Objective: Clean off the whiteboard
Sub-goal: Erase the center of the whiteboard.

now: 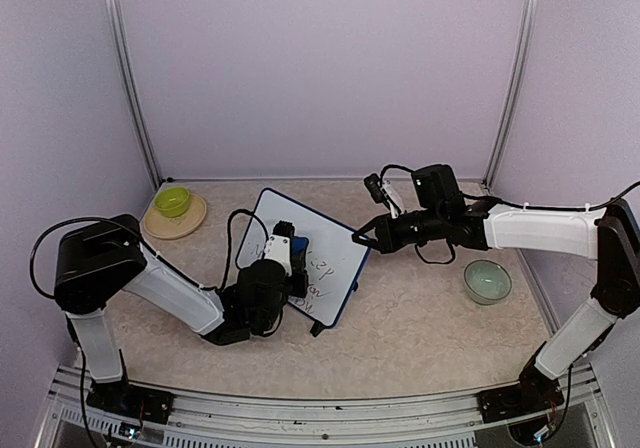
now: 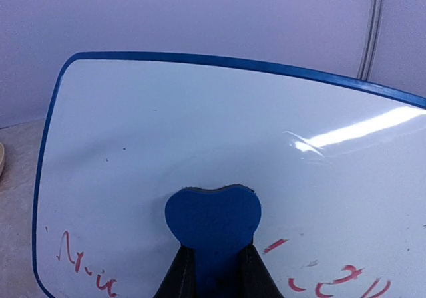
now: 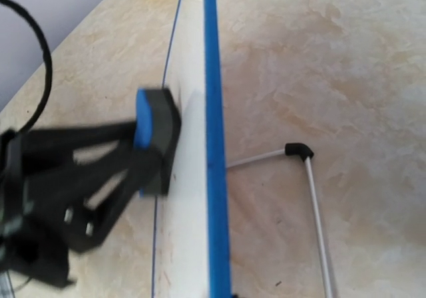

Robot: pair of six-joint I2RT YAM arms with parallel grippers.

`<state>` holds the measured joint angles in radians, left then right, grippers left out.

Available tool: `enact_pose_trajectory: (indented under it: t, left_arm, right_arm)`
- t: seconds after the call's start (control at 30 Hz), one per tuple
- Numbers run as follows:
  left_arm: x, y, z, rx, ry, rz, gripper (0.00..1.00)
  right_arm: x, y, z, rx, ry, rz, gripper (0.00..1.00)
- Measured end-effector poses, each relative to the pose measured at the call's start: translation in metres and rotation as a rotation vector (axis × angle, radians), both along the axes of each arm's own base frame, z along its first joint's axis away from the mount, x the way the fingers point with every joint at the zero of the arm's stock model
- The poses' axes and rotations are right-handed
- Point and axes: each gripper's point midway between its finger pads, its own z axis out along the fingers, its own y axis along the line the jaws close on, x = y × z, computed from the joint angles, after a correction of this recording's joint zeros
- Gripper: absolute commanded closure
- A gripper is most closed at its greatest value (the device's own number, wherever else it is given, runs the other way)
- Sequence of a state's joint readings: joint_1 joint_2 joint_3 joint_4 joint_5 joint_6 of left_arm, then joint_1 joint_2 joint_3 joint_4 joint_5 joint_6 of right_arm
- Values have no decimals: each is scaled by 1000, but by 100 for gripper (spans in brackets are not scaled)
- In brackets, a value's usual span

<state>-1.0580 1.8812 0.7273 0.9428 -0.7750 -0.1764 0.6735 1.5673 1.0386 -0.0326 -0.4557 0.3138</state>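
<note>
The board (image 2: pixel 200 125) is clean above the eraser (image 2: pixel 213 221) (pinched in the left claw (image 2: pixel 214 265)); red writing remains below; right claw (image 1: pixel 362 236) unclear.

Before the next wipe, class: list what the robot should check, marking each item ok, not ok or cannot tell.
1. Eraser gripped between the left fingers: ok.
2. Eraser face flat against the whiteboard: ok, judging by the right wrist view.
3. Board blank: not ok, red writing shows along its lower part.
4. Right fingers holding the board's edge: cannot tell.
5. Fold-out leg out behind the board: ok.
</note>
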Motion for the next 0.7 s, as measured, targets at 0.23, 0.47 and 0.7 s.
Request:
enact_pose_trajectory:
  t: [0.23, 0.47, 0.7]
  left_arm:
    - [-16, -31, 9, -5, -19, -73, 85]
    - [-12, -27, 9, 4, -15, -66, 85]
    - [15, 21, 5, 32, 9, 23, 85]
  right_arm:
    - [0, 0, 0, 1, -1, 1, 100]
    - [0, 0, 0, 3, -5, 0, 100]
    - [-1, 2, 2, 12, -7, 9, 100]
